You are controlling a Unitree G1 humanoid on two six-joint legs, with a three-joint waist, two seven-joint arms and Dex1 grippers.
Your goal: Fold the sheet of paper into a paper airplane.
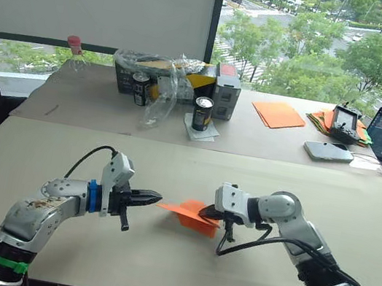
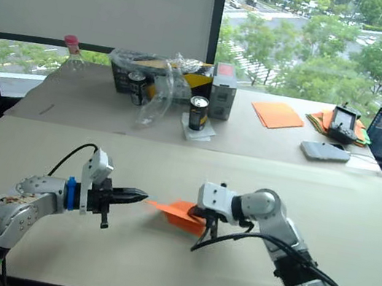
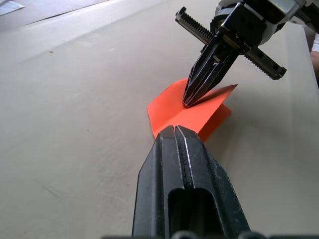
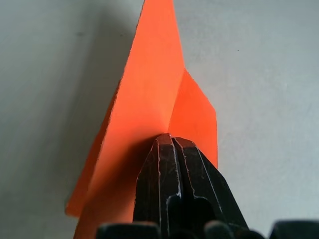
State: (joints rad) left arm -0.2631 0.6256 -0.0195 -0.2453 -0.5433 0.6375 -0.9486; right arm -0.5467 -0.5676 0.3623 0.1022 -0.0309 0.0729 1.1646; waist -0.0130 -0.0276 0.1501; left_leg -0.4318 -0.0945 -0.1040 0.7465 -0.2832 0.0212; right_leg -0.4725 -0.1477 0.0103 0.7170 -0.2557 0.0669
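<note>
My left end effector [image 1: 154, 197] is closed on nothing, tips just beside the nose of the paper airplane [image 1: 192, 214], mid table [image 1: 173, 162]. Plane is v. light, thin, floppy, creases easily (wings stand half open). My right end effector [image 1: 214, 212] is pinched down on its folded body; I judge the spine fold the best hold, w/ light pressure.

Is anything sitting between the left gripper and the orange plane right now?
Nothing visible. The left gripper, fingers shut, points at the paper airplane's nose across bare table. The right gripper is pressed shut on the airplane from the far side, not in the path.
</note>
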